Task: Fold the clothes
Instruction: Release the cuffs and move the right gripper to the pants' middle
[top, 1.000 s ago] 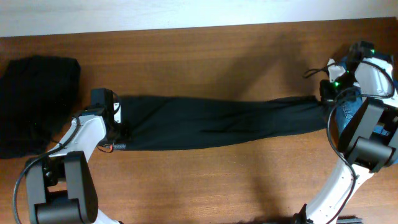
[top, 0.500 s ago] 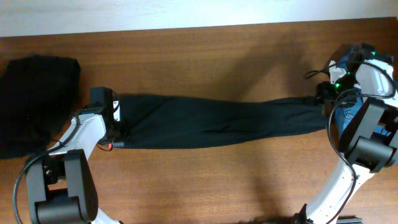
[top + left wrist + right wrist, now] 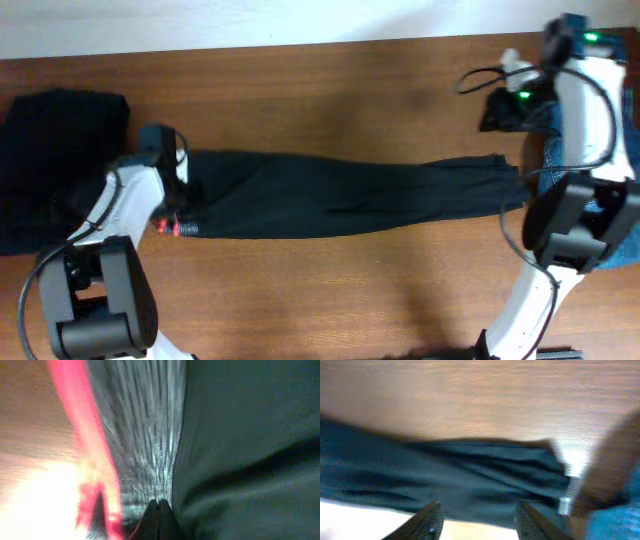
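The clothes (image 3: 340,195) are long black trousers stretched flat across the table from left to right. In the left wrist view their grey waistband (image 3: 145,435) with its red stripe (image 3: 75,425) runs down the middle-left of the frame. My left gripper (image 3: 178,212) is at the waistband end, its fingers (image 3: 159,512) pressed together on the waistband fabric. Raised near the back right, my right gripper (image 3: 497,112) hangs above the leg ends (image 3: 500,175). Its view shows the jaws (image 3: 482,525) open, with nothing between them and the black leg fabric (image 3: 470,475) below.
A heap of black cloth (image 3: 55,165) lies at the far left. A blue denim garment (image 3: 560,160) sits at the right edge beside the right arm, its corner also in the right wrist view (image 3: 615,525). The table's back edge (image 3: 300,45) meets a white wall.
My right gripper opened, let go of the leg ends and moved up and toward the back. The leg ends now lie on the table. The left gripper moved slightly up and toward the back, while the waistband stayed in place.
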You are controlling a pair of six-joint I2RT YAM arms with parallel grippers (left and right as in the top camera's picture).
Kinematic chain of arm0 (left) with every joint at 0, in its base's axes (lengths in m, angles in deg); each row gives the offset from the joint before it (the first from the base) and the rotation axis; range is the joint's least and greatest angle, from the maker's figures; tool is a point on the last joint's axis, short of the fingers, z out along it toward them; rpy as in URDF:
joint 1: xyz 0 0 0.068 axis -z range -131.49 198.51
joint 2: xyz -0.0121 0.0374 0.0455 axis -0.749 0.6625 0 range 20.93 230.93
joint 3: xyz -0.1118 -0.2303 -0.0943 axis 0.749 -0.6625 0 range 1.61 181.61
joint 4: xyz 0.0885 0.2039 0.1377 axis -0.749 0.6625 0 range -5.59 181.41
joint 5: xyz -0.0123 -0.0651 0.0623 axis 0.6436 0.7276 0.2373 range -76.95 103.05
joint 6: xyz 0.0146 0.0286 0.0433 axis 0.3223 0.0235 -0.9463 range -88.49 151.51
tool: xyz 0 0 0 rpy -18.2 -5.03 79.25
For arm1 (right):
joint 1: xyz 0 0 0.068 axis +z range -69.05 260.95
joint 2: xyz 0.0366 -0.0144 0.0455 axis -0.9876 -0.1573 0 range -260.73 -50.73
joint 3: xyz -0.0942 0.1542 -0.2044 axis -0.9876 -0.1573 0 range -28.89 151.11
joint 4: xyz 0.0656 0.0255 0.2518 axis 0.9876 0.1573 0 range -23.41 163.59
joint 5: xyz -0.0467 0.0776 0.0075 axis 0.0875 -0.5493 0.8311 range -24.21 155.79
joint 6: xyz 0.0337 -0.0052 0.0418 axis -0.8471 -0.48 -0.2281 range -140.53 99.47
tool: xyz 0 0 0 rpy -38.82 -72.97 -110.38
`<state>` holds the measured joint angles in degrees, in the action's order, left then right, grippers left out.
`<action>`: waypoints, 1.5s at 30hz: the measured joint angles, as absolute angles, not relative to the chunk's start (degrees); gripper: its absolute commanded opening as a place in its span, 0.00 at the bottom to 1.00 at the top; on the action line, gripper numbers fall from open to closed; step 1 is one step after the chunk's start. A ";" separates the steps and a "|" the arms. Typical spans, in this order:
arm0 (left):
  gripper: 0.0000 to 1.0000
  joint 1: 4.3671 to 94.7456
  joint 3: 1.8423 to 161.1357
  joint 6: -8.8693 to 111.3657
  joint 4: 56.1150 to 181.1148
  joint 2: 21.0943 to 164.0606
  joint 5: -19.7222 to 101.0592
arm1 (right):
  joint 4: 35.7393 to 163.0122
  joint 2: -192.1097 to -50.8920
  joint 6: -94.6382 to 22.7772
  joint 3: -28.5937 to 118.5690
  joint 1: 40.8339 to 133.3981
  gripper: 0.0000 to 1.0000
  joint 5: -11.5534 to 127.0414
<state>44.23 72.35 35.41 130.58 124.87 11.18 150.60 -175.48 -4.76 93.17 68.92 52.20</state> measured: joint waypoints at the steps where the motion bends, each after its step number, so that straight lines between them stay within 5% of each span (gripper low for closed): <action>1: 0.01 44.23 74.89 35.39 131.54 124.76 11.53 | 151.41 -175.48 -5.02 93.17 70.36 0.40 52.12; 7: 0.14 46.00 84.18 35.26 134.65 121.72 18.70 | 155.19 -175.48 -7.84 93.17 77.42 0.44 51.66; 12: 0.50 50.73 84.29 33.69 136.22 121.22 21.08 | 156.67 -175.48 -14.34 93.17 80.70 0.40 51.44; 20: 0.53 53.06 84.24 28.00 136.50 121.22 21.70 | 155.56 -175.39 -29.26 92.01 86.36 0.35 51.31; 23: 0.58 52.82 84.24 27.30 136.48 121.22 21.67 | 152.96 -175.37 -35.30 88.76 89.51 0.53 51.24; 25: 0.61 52.67 84.24 27.02 136.48 121.22 21.65 | 151.03 -175.37 -38.92 85.52 91.72 0.49 50.83; 27: 0.68 52.67 84.22 26.63 136.42 121.22 21.65 | 149.55 -175.37 -42.01 82.64 93.49 0.41 50.00; 31: 0.92 52.67 84.22 26.17 136.42 121.22 21.67 | 145.99 -175.37 -52.67 77.85 96.72 0.44 48.79; 45: 0.97 52.67 84.22 26.15 136.44 121.22 21.72 | 139.34 -175.37 -87.12 73.85 104.70 0.38 55.57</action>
